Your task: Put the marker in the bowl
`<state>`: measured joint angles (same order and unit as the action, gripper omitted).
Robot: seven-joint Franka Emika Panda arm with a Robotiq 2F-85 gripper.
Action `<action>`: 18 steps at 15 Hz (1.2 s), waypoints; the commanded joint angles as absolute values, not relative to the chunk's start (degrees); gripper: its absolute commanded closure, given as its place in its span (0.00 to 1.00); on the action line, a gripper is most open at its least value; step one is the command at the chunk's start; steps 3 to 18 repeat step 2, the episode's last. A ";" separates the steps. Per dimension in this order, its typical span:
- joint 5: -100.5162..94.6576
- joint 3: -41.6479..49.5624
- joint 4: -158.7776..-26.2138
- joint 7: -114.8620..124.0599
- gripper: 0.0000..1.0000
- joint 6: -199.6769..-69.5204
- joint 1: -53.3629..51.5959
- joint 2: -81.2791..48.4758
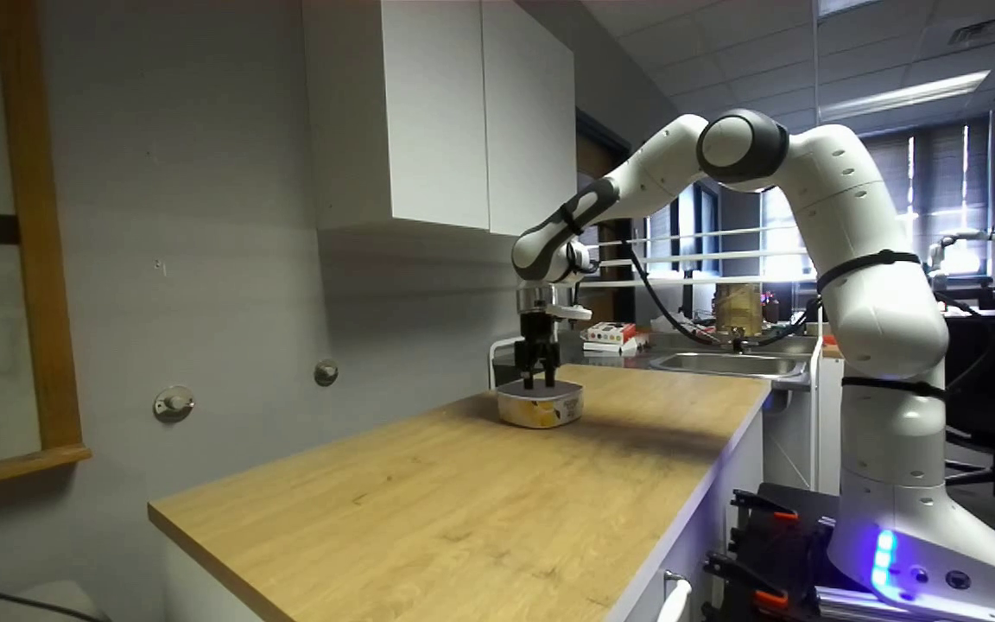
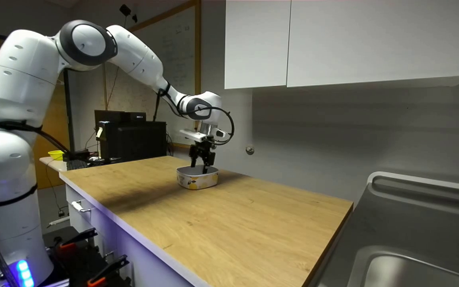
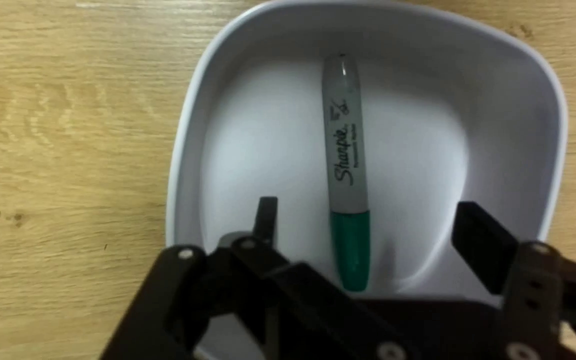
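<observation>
The bowl stands upright on the wooden counter. It is white inside, with rounded corners and a yellow lemon print outside, and shows in both exterior views (image 1: pixel 541 412) (image 2: pixel 197 181) and the wrist view (image 3: pixel 278 140). The marker (image 3: pixel 345 150), a grey Sharpie with a green cap end, lies flat on the bowl's floor. The bowl's wall hides it in both exterior views. My gripper (image 1: pixel 539 385) (image 2: pixel 199 169) points down into the bowl. In the wrist view, my gripper (image 3: pixel 366 220) is open, with one fingertip on each side of the green end, apart from it.
The wooden counter (image 1: pixel 463 492) extends around the bowl, with a wall behind it. White cabinets (image 1: pixel 437 112) (image 2: pixel 353 40) hang above. A metal sink (image 1: pixel 731 364) (image 2: pixel 405 271) and a red-white box (image 1: pixel 610 333) lie past one end. A dark monitor (image 2: pixel 142 137) stands past the opposite end.
</observation>
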<state>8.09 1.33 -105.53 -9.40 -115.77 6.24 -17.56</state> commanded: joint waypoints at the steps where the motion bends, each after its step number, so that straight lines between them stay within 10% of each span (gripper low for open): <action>1: 9.41 0.94 -106.17 -11.46 0.00 -114.84 6.40 -16.55; 18: 9.58 0.90 -106.33 -11.68 0.00 -115.03 6.40 -16.40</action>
